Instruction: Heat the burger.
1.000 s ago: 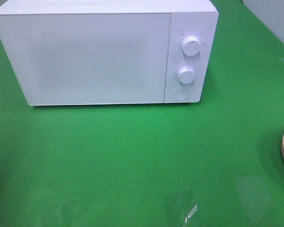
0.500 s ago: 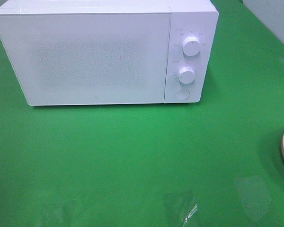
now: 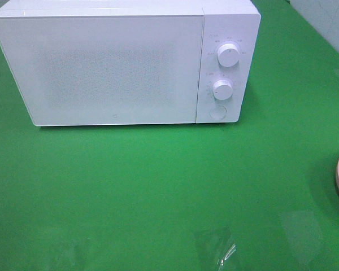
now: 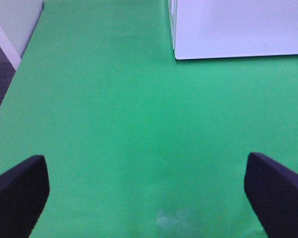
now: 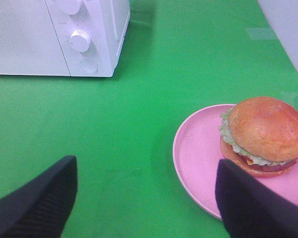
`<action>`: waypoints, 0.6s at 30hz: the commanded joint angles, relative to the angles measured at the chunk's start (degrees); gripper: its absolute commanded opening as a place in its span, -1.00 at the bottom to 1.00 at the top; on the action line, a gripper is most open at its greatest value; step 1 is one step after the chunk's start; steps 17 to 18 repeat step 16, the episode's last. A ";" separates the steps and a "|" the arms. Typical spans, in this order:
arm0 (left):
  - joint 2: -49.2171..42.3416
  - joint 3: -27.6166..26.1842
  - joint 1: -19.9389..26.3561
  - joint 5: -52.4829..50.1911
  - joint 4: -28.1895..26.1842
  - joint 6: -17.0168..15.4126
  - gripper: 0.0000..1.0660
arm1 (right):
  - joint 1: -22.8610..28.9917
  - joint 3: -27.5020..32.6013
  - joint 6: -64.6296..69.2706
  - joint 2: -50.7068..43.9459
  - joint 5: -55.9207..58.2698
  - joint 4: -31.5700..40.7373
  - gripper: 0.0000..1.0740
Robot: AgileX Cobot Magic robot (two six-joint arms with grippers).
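Burger (image 5: 264, 135) on pink plate (image 5: 198, 163) — untouched

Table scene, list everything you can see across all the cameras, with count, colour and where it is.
microwave: one, white, door shut, back of the table
knobs: two, white, stacked on the microwave's right panel, round button below
table: one, green surface
plate: one, pink, right edge of the table
burger: one, golden-brown bun, green lettuce, sitting on the plate
left gripper: one, dark fingers spread wide, empty
right gripper: one, dark fingers apart, empty, near the plate
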 commanded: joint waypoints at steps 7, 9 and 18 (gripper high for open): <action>-5.10 0.17 0.06 -0.80 0.11 0.17 0.92 | -0.34 0.06 -0.74 -1.20 -0.11 0.06 0.40; -5.10 0.17 0.06 -0.80 0.11 0.17 0.92 | -0.34 0.06 -0.74 -1.09 -0.11 0.06 0.40; -5.10 0.17 0.06 -0.80 0.11 0.17 0.92 | -0.34 0.06 -0.74 -1.03 -0.11 0.06 0.40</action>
